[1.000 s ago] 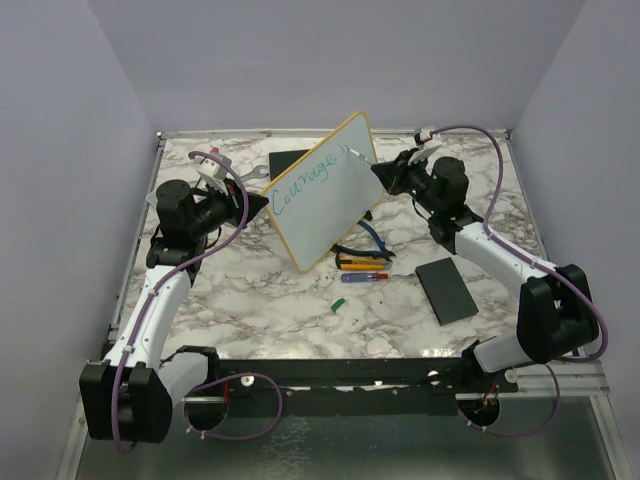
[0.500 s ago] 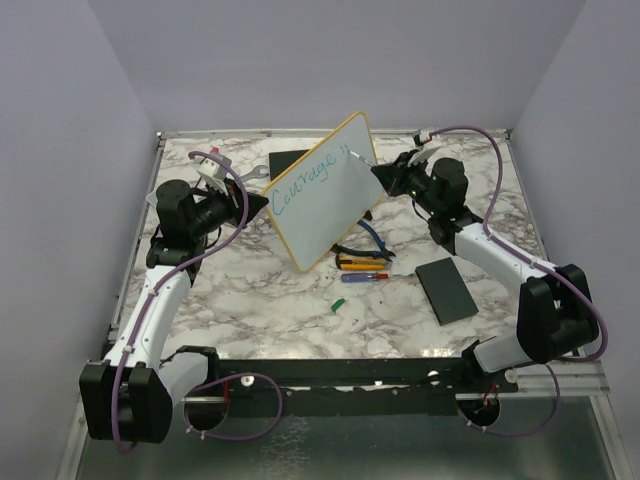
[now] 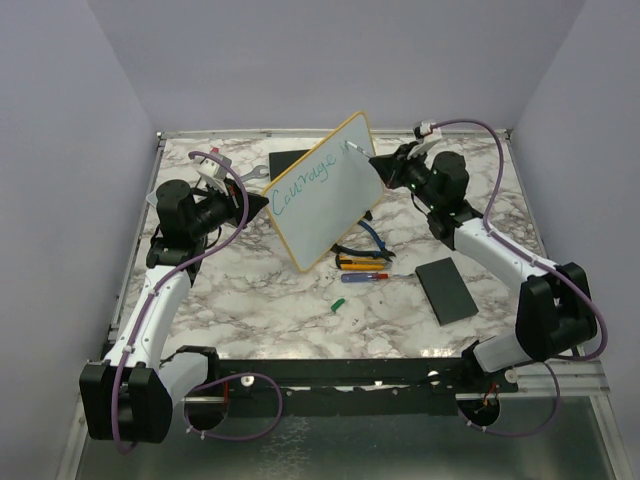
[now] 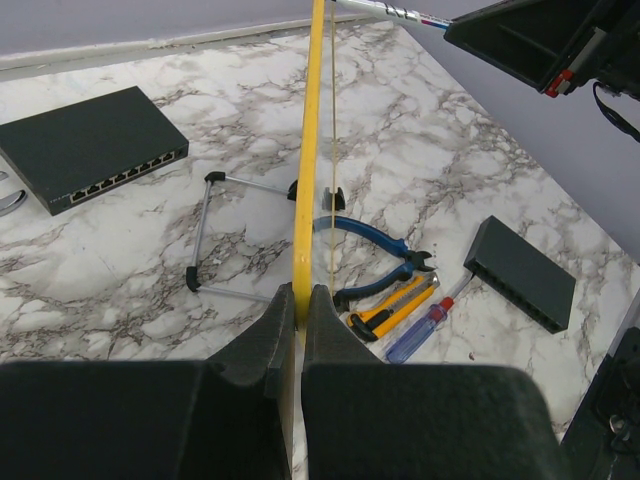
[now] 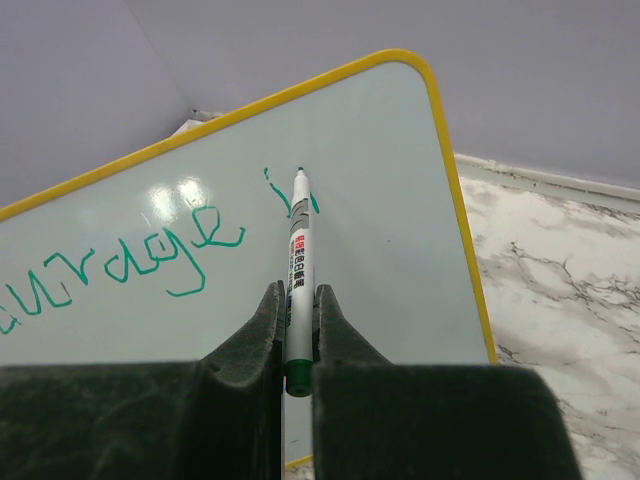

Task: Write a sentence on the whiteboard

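The whiteboard point(image 3: 325, 195), white with a yellow rim, stands tilted on edge over the table. My left gripper point(image 3: 266, 206) is shut on its left rim; in the left wrist view the rim point(image 4: 306, 190) runs edge-on out of the closed gripper point(image 4: 298, 310). My right gripper point(image 5: 297, 300) is shut on a white marker point(image 5: 298, 250) with a green end, its tip touching the board point(image 5: 400, 240) near the top right corner. The sentence point(image 5: 150, 262) in teal reads "Courage", followed by a small fresh stroke by the tip. In the top view the right gripper point(image 3: 380, 166) sits at the board's right side.
A black network switch point(image 3: 288, 162) lies behind the board and another black box point(image 3: 447, 289) at the right. Blue pliers point(image 3: 365, 243), a yellow knife point(image 3: 360, 264), a screwdriver point(image 3: 365, 277) and a green cap point(image 3: 337, 304) lie in front. A wire stand point(image 4: 215, 235) lies under the board.
My right gripper has shifted slightly left and up along the board with the marker. The left gripper and the board have stayed put.
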Action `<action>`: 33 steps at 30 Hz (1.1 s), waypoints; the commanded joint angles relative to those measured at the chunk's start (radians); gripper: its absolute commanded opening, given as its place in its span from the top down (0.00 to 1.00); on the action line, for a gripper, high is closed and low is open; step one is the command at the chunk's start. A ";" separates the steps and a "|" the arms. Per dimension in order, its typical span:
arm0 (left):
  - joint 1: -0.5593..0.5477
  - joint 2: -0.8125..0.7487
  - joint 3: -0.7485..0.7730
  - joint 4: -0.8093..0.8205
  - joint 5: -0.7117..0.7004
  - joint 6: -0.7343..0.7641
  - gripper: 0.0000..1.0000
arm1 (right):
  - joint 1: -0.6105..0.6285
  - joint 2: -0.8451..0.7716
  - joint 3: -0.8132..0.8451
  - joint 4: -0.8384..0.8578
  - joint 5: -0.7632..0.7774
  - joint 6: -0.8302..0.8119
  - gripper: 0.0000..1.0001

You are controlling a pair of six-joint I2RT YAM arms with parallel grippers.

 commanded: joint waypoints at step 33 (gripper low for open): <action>0.001 -0.025 -0.011 0.031 0.005 0.017 1.00 | 0.000 0.043 -0.037 -0.010 0.056 0.011 0.99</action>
